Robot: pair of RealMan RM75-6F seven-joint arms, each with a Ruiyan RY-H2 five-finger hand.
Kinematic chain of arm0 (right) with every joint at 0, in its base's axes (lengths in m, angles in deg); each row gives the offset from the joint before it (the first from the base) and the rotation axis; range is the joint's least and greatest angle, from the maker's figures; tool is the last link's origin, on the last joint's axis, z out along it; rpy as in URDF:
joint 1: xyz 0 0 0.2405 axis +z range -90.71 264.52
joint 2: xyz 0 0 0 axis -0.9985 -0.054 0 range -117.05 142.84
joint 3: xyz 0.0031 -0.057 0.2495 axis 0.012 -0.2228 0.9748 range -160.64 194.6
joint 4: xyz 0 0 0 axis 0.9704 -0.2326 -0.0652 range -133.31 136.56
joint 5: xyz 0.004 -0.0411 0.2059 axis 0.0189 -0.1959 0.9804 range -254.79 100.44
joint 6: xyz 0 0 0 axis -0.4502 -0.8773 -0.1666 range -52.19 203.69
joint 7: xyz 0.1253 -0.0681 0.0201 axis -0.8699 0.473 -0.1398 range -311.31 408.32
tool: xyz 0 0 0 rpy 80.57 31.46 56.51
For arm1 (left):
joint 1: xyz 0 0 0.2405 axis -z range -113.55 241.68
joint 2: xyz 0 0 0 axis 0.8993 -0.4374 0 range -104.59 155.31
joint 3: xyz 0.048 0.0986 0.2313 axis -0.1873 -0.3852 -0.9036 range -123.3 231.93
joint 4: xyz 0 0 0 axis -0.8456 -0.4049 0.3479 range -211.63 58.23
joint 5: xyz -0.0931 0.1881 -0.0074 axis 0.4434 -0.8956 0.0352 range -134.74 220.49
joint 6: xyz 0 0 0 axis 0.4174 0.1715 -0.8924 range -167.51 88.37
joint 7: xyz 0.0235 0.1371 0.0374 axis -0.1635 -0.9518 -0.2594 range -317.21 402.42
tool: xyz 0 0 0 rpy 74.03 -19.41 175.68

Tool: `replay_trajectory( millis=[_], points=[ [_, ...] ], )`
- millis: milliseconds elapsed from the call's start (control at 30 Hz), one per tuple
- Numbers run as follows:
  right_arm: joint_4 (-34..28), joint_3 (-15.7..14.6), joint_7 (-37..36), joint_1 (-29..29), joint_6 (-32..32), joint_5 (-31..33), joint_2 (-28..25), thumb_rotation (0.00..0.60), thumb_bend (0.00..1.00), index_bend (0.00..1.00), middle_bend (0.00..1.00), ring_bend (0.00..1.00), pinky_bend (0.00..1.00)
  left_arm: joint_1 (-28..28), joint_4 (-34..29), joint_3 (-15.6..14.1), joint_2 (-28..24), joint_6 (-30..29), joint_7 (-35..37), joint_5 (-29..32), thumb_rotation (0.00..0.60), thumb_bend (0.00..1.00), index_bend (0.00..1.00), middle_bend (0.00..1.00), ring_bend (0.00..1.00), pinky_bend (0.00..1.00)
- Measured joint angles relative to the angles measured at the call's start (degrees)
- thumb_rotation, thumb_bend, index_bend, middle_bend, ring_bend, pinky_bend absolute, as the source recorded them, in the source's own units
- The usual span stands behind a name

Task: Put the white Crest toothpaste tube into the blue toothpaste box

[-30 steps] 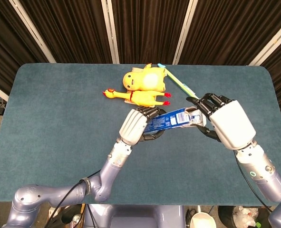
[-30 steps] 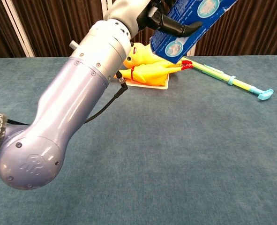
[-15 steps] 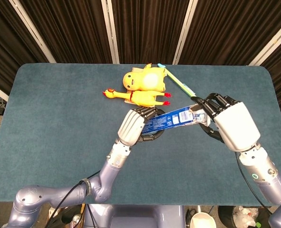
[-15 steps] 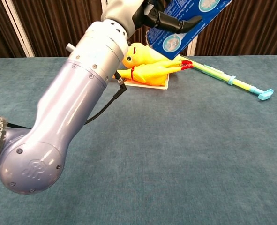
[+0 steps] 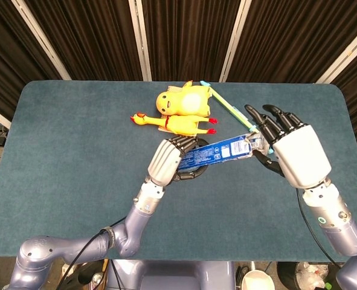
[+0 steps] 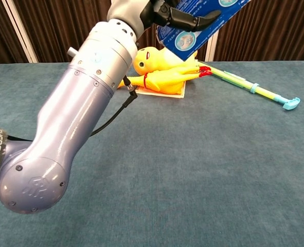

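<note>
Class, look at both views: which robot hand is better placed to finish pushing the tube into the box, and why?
The right robot hand: its spread fingers sit at the blue toothpaste box's open end, while the left robot hand grips the box.

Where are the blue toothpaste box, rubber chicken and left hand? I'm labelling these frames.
blue toothpaste box (image 5: pixel 217 153), head view, middle of its printed side.
rubber chicken (image 5: pixel 181 124), head view, its body.
left hand (image 5: pixel 168 160), head view, back of hand.

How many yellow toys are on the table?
2. A plump yellow duck toy lies near the far edge of the table, and a skinny rubber chicken lies right in front of it. Others could be hidden behind the arms.
</note>
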Motion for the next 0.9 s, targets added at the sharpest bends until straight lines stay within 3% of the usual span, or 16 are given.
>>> replay_trajectory(
  millis=[367, 900],
  points=[
    [1.01, -0.29, 3.62, -0.87, -2.31, -1.25, 1.51, 0.600, 0.31, 0.00, 0.34, 0.20, 0.39, 0.16, 1.65, 0.03, 0.06, -3.22, 4.28, -2.30, 0.600, 0.44, 0.35, 0.54, 0.51, 0.54],
    [4.16, 0.11, 2.41, -1.39, -4.80, -1.43, 3.70, 0.600, 0.31, 0.00, 0.34, 0.20, 0.39, 0.07, 2.29, 0.47, -0.47, -6.56, 7.74, -3.62, 0.600, 0.44, 0.35, 0.53, 0.51, 0.54]
  ],
)
